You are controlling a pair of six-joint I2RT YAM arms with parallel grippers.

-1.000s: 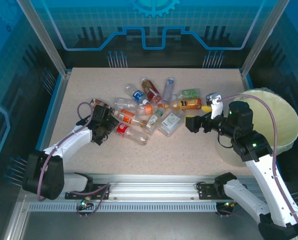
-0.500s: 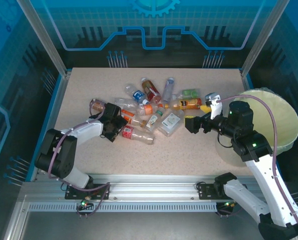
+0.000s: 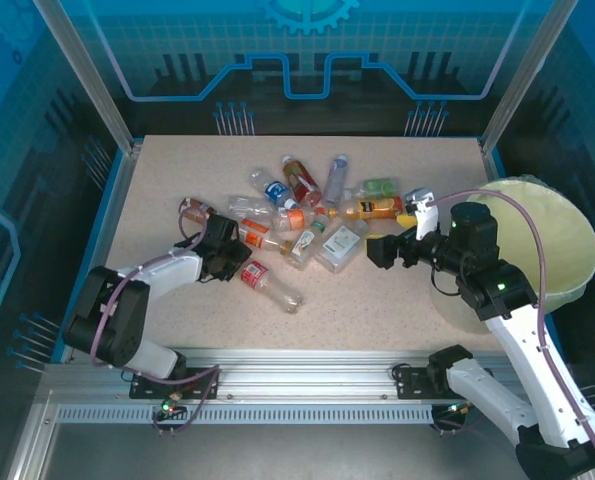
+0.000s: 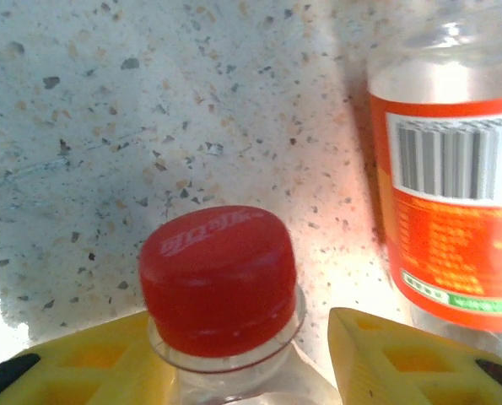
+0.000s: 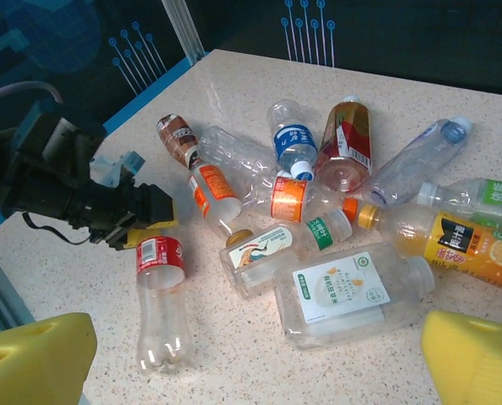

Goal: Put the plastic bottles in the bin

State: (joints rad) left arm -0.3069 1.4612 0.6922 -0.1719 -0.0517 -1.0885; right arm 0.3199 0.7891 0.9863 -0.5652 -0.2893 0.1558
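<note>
Red-capped bottle (image 4: 218,283) is being closed on at its stiff neck by left gripper (image 4: 246,359); likely light, crushable, slippery. Right gripper (image 3: 377,250) is held open, empty.

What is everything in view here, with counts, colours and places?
bottles: about thirteen, clear with red, orange, blue, green, brown or white labels, piled mid-table
red-label bottle: one of them, near edge of the pile
bin: one, pale yellow-green, at the table's right side
table: one, speckled beige
walls: blue, around the table
arms: two, white and black, rising from the near edge
left claw: yellow fingers, closing on red-label bottle at its neck
right claw: yellow fingers, open, right of the pile
</note>
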